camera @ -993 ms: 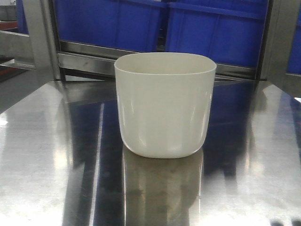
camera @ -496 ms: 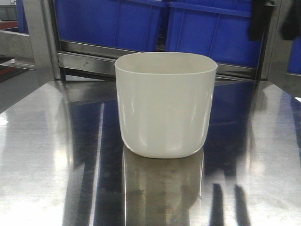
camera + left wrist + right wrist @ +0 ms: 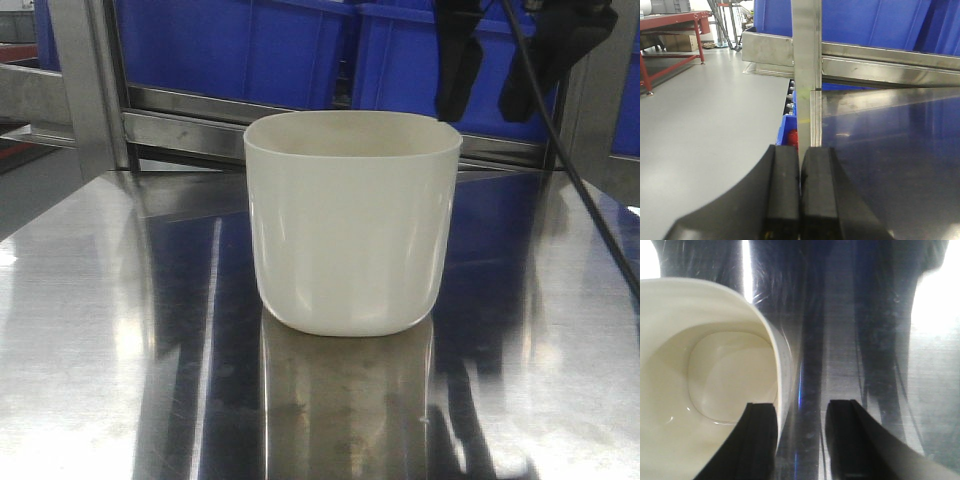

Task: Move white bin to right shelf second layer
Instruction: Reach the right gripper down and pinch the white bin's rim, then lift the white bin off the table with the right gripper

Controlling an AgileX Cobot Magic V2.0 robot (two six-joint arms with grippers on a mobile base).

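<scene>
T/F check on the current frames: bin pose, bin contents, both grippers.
1. The white bin stands upright on the steel tabletop. True.
2. The bin holds parts. False: the right wrist view shows it empty.
3. The right gripper is shut on the bin. False: it is open, with one finger over the bin's inside and one outside its wall.
4. The left gripper is shut with nothing between its fingers. True.

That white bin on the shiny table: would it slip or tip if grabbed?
Probably light: the white bin looks empty inside. Its glossy, tapering walls may slip from a squeeze. Being wide, it would likely slide on the steel tabletop rather than tip.
</scene>
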